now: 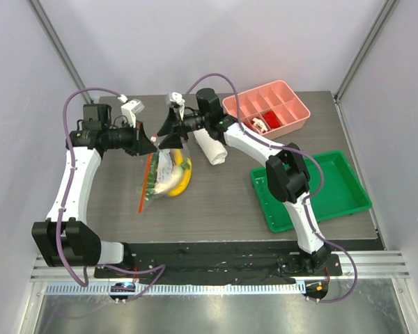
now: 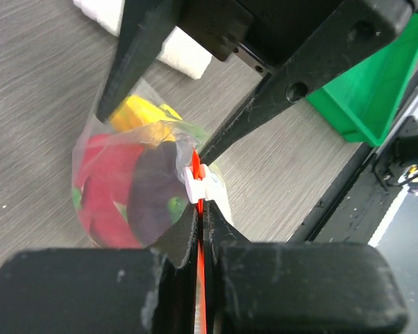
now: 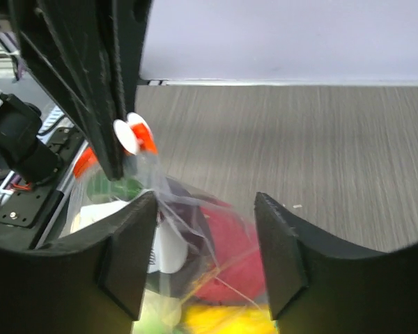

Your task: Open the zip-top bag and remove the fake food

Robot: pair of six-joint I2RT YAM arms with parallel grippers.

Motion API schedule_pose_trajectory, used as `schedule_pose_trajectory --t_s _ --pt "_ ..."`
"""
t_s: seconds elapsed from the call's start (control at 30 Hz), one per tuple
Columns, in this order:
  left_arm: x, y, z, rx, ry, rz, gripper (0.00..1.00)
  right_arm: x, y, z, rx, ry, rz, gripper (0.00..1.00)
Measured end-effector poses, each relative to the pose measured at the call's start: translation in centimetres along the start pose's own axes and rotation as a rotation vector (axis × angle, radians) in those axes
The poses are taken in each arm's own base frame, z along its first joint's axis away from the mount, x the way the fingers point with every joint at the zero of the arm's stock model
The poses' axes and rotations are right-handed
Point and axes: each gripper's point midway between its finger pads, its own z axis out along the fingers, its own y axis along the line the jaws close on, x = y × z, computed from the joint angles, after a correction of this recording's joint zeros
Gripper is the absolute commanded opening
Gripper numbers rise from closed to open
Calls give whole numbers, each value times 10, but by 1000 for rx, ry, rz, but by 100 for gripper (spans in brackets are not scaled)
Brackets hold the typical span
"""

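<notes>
Left gripper (image 2: 200,216): jaws clamped flat on the orange zip strip (image 2: 199,292), with the white slider (image 2: 195,182) just past their tips. The zip-top bag (image 1: 161,175) hangs below them; can't tell if its bottom touches the bench (image 1: 223,202). Right gripper (image 3: 205,209): jaws part-open, straddling the upper film opposite the left jaws, nothing pinched. Film looks thin, crinkly and slick. The fake food (image 3: 223,257) looks light but sags the bag. Best hold is probably the slider or the lip right beside the left jaws, not loose film.

I see bare table (image 1: 223,202) near side of bag (image 1: 164,177), also left of it. Towel (image 1: 212,147) blocks just right; green tray (image 1: 341,184) farther right. Left gripper (image 1: 153,141), right gripper (image 1: 170,131) crowd bag top.
</notes>
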Motion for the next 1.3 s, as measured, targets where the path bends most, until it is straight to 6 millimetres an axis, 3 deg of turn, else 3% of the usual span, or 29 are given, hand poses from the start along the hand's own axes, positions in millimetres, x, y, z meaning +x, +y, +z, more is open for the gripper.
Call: schedule_pose_trajectory --t_s 0.13,0.17,0.2,0.23,0.33,0.43,0.57,0.7,0.83,0.93,1.2,1.3 --pt "7 1 2 -18 26 9 0 4 9 6 -35 -11 -4 20" --pt "9 1 4 -20 34 14 0 7 12 8 -45 -9 9 5" --pt "11 0 5 -21 38 14 1 9 16 10 -57 -7 18 1" --pt "12 1 5 -26 43 17 19 9 19 13 -67 -8 21 1" --pt "15 3 5 -49 40 6 52 12 23 19 -66 -10 34 1" --pt "21 4 2 -97 12 -8 64 19 22 21 -27 0 60 1" --pt "34 1 -10 -180 -46 -44 56 20 20 20 16 13 72 1" --pt "21 7 -17 -242 -129 -89 32 15 21 17 41 16 74 1" --pt "5 28 -20 -268 -226 -190 44 15 19 15 53 21 84 1" --pt "-6 34 -17 -247 -268 -226 45 16 18 14 58 24 99 1" --pt "-22 20 -12 -129 -314 -199 54 13 19 12 56 20 127 1" --pt "-22 15 -9 -90 -317 -191 49 11 20 12 50 17 137 1"
